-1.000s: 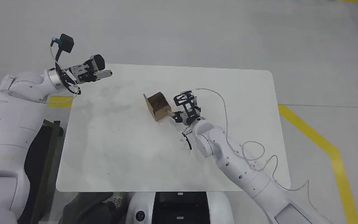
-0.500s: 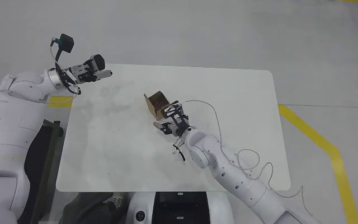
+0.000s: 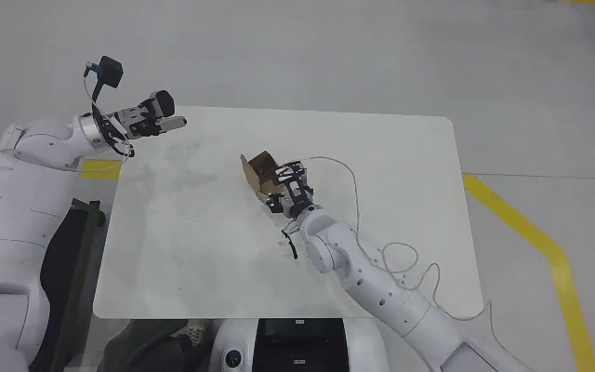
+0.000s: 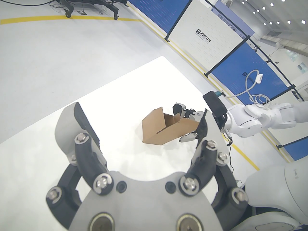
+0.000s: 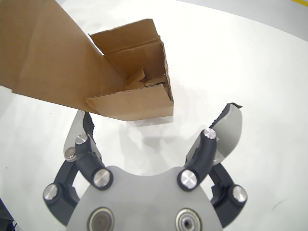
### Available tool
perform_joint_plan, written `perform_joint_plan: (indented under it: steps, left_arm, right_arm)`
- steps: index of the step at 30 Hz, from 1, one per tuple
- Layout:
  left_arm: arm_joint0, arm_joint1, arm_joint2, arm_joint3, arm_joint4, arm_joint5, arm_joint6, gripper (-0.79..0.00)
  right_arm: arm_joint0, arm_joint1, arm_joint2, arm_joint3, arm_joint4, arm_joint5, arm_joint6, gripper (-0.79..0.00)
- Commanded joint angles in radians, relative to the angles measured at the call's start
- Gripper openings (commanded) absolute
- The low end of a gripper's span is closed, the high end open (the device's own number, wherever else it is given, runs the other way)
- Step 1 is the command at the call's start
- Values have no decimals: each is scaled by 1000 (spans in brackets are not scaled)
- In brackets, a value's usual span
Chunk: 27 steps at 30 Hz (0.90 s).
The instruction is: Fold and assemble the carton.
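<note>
The carton (image 3: 263, 172) lay open on the desk (image 3: 186, 260). Its interior in the right wrist view held creased bottom flaps (image 5: 142, 79). The left end effector (image 3: 172, 121) and the right end effector (image 5: 157, 114) were both spread and empty.

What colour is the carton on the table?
Plain brown cardboard, inside and out. The carton shows best in the right wrist view.

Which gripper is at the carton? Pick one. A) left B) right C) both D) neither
B: the right gripper, fingers open, is right beside the carton, while the left gripper hangs well apart from it at a corner of the table.
</note>
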Motion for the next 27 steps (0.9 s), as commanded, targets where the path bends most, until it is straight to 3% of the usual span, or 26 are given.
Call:
perform_joint_plan:
  steps: [1,15,22,27]
  left_arm:
    - [0,0,0,0,0,0,0,0]
    - [0,0,0,0,0,0,0,0]
    - [0,0,0,0,0,0,0,0]
    - [0,0,0,0,0,0,0,0]
  right_arm:
    - [-19,6,29,-11,-3,11,-7,0]
    - [-96,43,236,-98,-45,74,-28,0]
    - [-137,37,171,-195,-67,-24,18,0]
    - [-138,16,86,-222,-187,60,-73,0]
